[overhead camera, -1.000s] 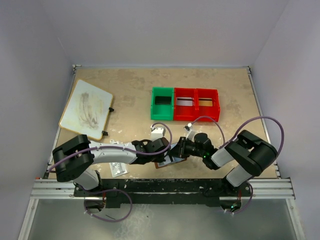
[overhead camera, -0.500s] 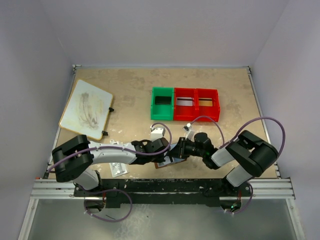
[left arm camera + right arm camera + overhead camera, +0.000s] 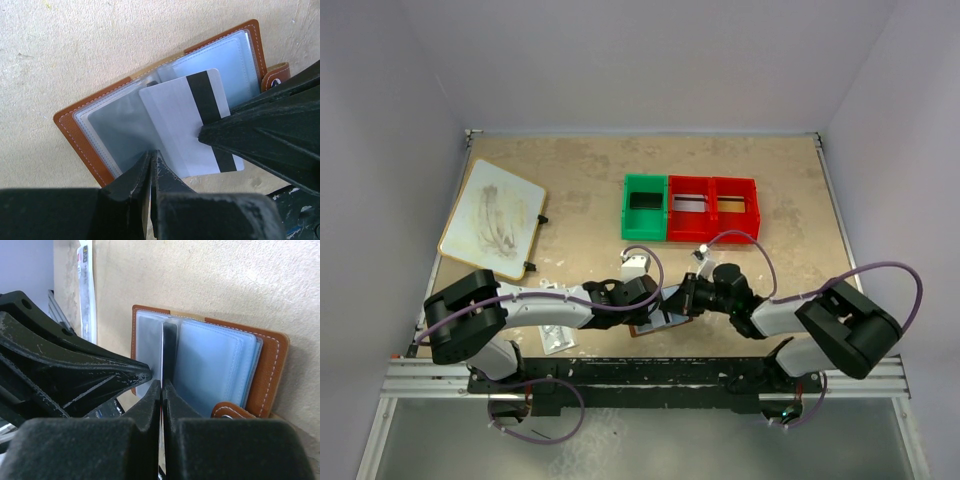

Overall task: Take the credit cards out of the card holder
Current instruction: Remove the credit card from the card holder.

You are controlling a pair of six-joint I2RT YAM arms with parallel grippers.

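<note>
The brown card holder [image 3: 654, 323] lies open on the table between my two grippers; its bluish-grey pockets show in the left wrist view [image 3: 75, 135] and the right wrist view [image 3: 270, 370]. A silvery grey credit card [image 3: 175, 115] with a black stripe sticks halfway out of a pocket. My right gripper [image 3: 162, 385] is shut on that card's edge [image 3: 170, 350]. My left gripper [image 3: 151, 156] is shut on a pocket leaf of the card holder beside the card. The two grippers nearly touch in the top view. I cannot make out the golden tan card.
A green bin [image 3: 644, 207] and two red bins [image 3: 713, 207] stand in a row behind the grippers. A white board [image 3: 492, 218] lies at the far left. A clear speckled packet [image 3: 555, 338] lies near the left arm and shows in the right wrist view [image 3: 86, 290].
My right arm's elbow has swung out to the right and nearer the front edge. Its gripper has shifted slightly right, still on the card. The left arm has not moved.
</note>
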